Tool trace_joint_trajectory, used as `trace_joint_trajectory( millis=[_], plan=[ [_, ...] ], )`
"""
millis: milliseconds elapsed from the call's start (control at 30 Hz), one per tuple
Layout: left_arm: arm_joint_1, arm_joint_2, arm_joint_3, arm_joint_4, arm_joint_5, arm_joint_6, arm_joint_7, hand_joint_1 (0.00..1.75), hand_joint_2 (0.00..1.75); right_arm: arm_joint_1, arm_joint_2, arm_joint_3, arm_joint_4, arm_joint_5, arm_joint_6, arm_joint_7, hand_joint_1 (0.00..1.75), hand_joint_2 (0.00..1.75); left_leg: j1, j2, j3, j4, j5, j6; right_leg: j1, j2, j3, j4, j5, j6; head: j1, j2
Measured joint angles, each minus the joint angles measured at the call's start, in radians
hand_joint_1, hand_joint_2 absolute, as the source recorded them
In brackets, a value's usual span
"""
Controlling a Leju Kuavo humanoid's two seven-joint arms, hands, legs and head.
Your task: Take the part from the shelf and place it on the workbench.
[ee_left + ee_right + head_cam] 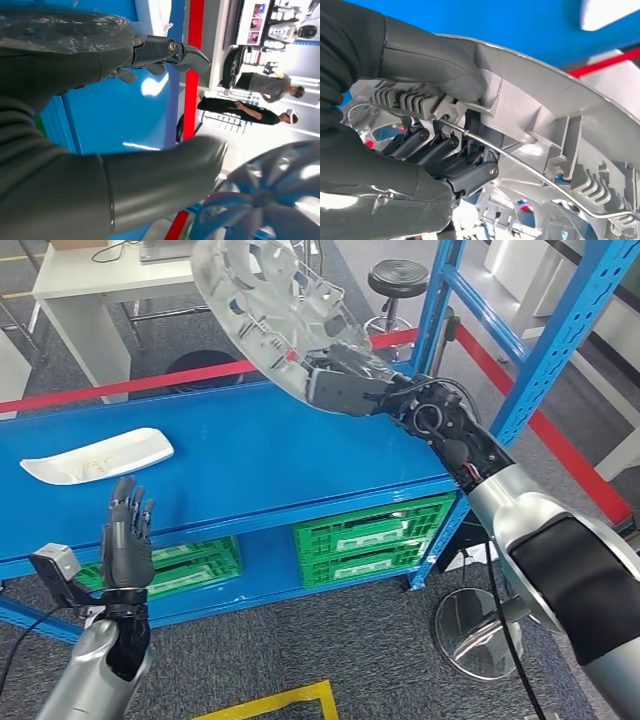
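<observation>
Right hand (343, 383) grips my silver spoked plastic wheel cover (264, 295) by its rim, top centre of frame — blue bench (249, 465) lies below-left; left hand (127, 540) open, idle.

Light: we see bright, even overhead | glare: shelf top (226, 455) sheen | blur: left wrist view's near hand (56, 165) soft

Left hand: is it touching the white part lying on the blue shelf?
Apart. In the head view the left hand is raised with its fingers spread, and a strip of bare blue shelf surface shows between them and the white part.
</observation>
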Motion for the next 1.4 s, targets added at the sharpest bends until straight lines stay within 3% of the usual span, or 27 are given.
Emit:
trace_joint_trajectory(
  millis=[733,1167,1400],
  plan=[
    [0.007,-0.004,-0.001,0.001,-0.006,0.028,-0.001,0.00,1.75,0.076,0.008,0.031,-0.412,-0.093,0.015,0.152,1.75,1.75,0.000,0.000,0.000,0.000,0.000,0.000,0.000,0.000,-0.001,0.000,0.000,0.000,0.000,0.000],
    [0.021,-0.001,-0.001,-0.007,-0.007,0.038,0.004,0.00,1.75,0.127,0.007,0.041,-0.574,-0.082,0.015,0.220,1.75,1.75,0.000,0.000,0.000,0.000,0.000,0.000,0.000,0.000,-0.001,0.000,0.000,0.000,0.000,0.000],
    [0.030,0.003,-0.001,-0.016,-0.011,0.049,0.007,0.00,1.75,0.160,0.004,0.051,-0.652,-0.001,0.003,0.249,1.75,1.75,0.000,0.000,0.000,0.000,0.000,0.000,0.000,0.000,-0.001,0.000,0.000,-0.001,0.000,0.000]
  ],
)
